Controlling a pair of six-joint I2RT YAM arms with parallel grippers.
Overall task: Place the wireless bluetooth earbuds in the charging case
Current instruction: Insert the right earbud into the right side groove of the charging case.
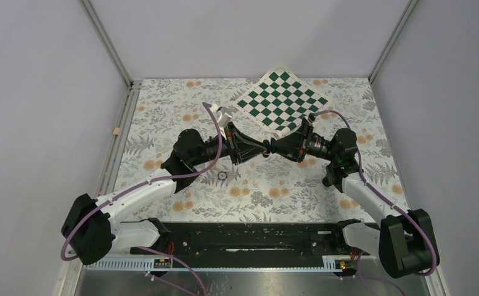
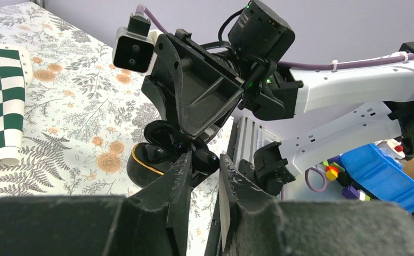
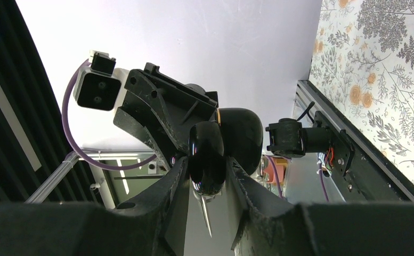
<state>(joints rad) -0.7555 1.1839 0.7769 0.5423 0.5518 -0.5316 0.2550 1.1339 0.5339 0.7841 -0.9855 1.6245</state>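
A: Where is the charging case (image 3: 208,146)?
B: Up off the floral table (image 1: 163,111), in the air where the two arms meet, near the checkered cloth's (image 1: 280,102) closest corner. The right gripper (image 3: 207,162) is clamped on its glossy half, one finger on each side; the other half, with an orange line at its rim, stands out behind.
A: And the left gripper (image 2: 204,158)?
B: Its tips sit right by the case, with only a narrow gap between them. Whether it pinches anything there I cannot tell.
A: The earbuds?
B: Too small and dark to pick out against the black case; I cannot say where they are.
A: Anything else?
B: A small dark ring (image 1: 222,175) lies on the table near the left arm
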